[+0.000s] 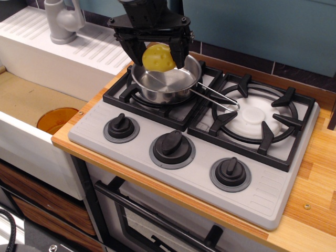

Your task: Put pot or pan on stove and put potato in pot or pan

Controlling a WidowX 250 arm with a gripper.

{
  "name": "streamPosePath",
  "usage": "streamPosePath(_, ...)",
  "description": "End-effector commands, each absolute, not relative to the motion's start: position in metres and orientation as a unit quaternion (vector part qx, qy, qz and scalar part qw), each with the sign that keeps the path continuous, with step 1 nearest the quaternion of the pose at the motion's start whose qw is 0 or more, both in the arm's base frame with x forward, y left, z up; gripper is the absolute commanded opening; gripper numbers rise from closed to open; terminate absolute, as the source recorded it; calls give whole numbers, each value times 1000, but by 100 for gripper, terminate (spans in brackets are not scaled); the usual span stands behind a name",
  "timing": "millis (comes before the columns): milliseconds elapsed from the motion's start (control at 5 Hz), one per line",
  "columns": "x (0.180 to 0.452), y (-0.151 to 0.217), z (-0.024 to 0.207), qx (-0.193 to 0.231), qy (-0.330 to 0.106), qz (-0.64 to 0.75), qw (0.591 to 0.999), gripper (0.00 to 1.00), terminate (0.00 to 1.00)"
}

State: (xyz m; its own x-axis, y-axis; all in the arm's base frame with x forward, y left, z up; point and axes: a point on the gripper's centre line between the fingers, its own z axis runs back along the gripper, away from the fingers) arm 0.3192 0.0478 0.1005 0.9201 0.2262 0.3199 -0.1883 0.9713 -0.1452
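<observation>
I see my hand (159, 56) up near the back of the stove (178, 157), and it is pinching the yellow potato (159, 57) between its two black fingers (128, 50). The potato is up in the air, not touching anything but the hand. Right under the hand sits the shiny pan (167, 79), and it rests on the black grate of the burner below the hand. The pan has nothing in it that I can see. Its thin wire handle (218, 100) sticks out away from the hand, toward the other burner (255, 115), and its tip lies over that burner's grate. Three black knobs (172, 143) sit in a row along the stove's edge, on the side far from the hand. The stove lies on the wooden counter (315, 168). Off to the side of the hand, down in the sink (26, 100), I see a round orange disc (56, 119). A grey tap (62, 21) stands behind the sink.
</observation>
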Motion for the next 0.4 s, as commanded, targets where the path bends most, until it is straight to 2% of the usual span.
streamPosePath(0, 329, 49, 129, -50, -204, 103, 972, 100, 0)
streamPosePath(200, 347, 31, 106, -49, -269, 129, 953, 100, 0)
